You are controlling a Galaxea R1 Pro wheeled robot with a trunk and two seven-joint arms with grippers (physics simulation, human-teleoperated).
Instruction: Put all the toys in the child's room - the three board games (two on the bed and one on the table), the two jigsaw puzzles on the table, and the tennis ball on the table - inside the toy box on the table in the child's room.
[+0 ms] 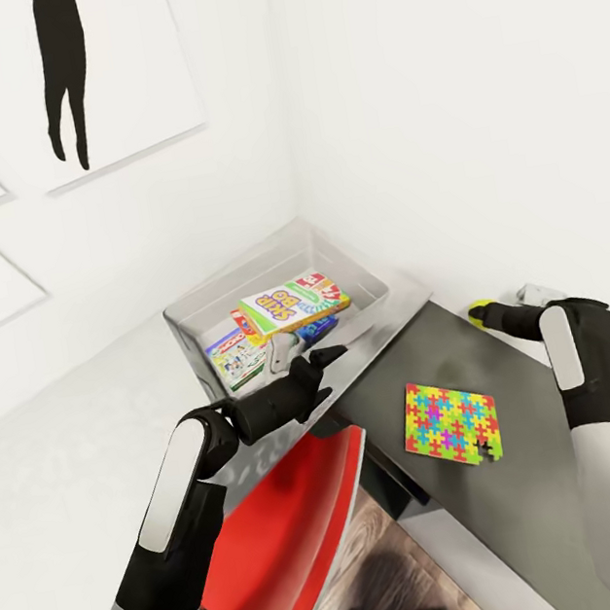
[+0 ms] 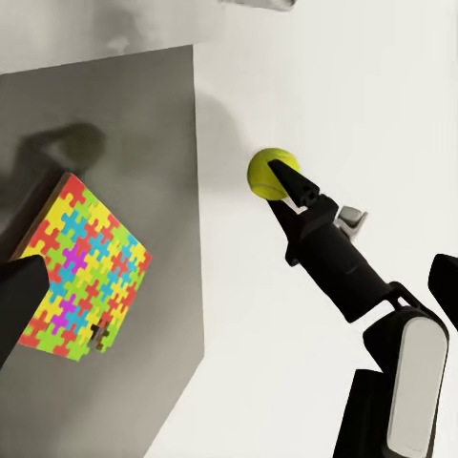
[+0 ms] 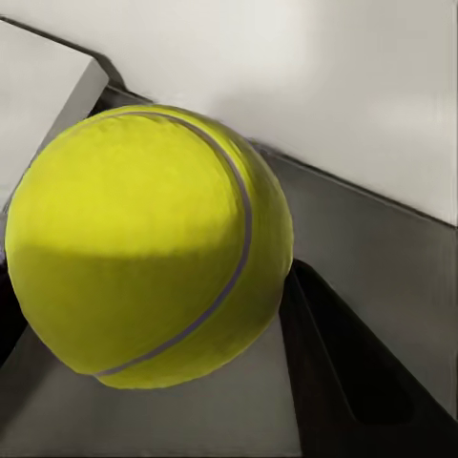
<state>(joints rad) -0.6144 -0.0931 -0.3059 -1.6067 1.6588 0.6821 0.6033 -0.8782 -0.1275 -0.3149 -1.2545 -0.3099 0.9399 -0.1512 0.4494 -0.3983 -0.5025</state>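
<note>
With three board games (image 1: 291,312) lying in the toy box (image 1: 370,280) at frame centre, the right gripper (image 1: 489,317) is clenching its fingers on the tennis ball (image 3: 143,243), the left gripper's (image 1: 319,362) finger state is unclear, and one jigsaw puzzle (image 1: 450,421) is waiting on the bench (image 1: 528,467) at lower right.

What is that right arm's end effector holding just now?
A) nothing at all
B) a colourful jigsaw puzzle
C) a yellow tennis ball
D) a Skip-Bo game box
C: the right end effector has its fingers closed around the yellow tennis ball, while the jigsaw puzzle lies flat on the dark table, untouched.
</note>
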